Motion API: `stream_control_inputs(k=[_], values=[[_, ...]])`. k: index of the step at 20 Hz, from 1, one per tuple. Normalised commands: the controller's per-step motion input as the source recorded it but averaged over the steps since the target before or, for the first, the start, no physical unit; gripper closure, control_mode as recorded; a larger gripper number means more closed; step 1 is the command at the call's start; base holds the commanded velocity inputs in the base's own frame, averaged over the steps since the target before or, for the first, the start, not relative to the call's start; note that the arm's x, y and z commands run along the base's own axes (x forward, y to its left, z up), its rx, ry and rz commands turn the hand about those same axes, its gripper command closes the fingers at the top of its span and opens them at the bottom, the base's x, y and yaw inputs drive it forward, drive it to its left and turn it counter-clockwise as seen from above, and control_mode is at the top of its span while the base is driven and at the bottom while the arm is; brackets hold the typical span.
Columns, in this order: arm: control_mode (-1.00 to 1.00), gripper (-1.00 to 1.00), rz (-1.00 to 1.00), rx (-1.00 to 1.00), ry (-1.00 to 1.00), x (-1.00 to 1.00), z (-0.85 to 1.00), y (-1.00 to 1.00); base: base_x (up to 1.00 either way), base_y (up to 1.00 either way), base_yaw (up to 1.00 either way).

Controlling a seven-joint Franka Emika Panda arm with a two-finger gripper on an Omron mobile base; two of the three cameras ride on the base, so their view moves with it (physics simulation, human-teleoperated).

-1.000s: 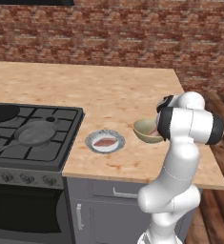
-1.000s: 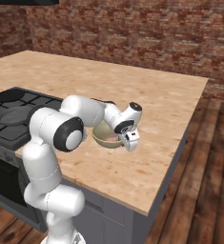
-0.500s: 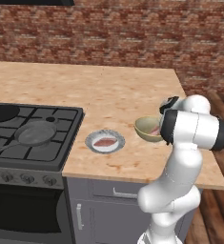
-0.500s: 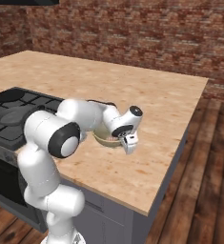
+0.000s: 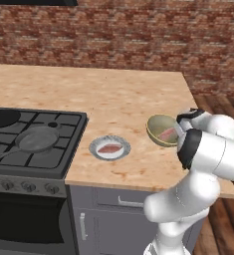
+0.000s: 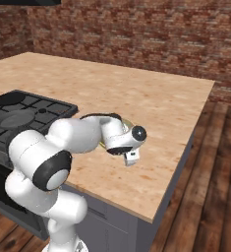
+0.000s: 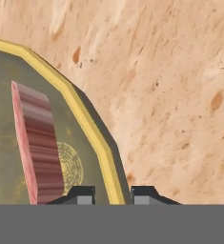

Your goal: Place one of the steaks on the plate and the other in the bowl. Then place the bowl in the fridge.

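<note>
The olive bowl (image 5: 159, 127) hangs tilted just above the counter near its right edge, with one steak (image 5: 168, 134) lying inside. My gripper (image 7: 111, 194) is shut on the bowl's yellowish rim (image 7: 87, 125), one fingertip inside and one outside. In the hand view the steak (image 7: 37, 143) stands on edge against the bowl's inner wall (image 7: 4, 119). The other steak (image 5: 110, 148) lies on the small plate (image 5: 94, 149), left of the bowl by the stove. In the right base view my arm covers most of the bowl (image 6: 129, 126). The fridge is out of view.
A black stove (image 5: 34, 137) with a grey frying pan (image 5: 36, 139) sits at the left. The counter's right edge (image 5: 198, 107) drops to a wooden floor (image 6: 210, 197). A brick wall (image 5: 113, 35) runs behind the counter.
The bowl has risen a little off the counter and tipped, its opening now turned more toward the left base camera. The plate and its steak stay put.
</note>
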Motion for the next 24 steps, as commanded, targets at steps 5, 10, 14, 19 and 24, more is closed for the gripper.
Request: stream_control_inputs(k=[5,10,14,19,24], values=[[-1.00,1.00,-0.02,0.01,-0.01,-0.40,0.68,0.02,0.00,0.00,0.00],[-1.00,1.00,0.00,0.00,0.01,-0.58,0.84,0.00,0.00,0.00,0.00],[-1.00,1.00,0.00,0.00,0.03,-0.80,0.67,0.03,0.00,0.00,0.00],[-1.00,1.00,0.00,0.00,-0.03,-0.94,0.43,0.11,0.00,0.00,0.00],[-1.00,1.00,0.00,0.00,-0.02,-0.82,0.38,0.30,0.00,0.00,0.00]])
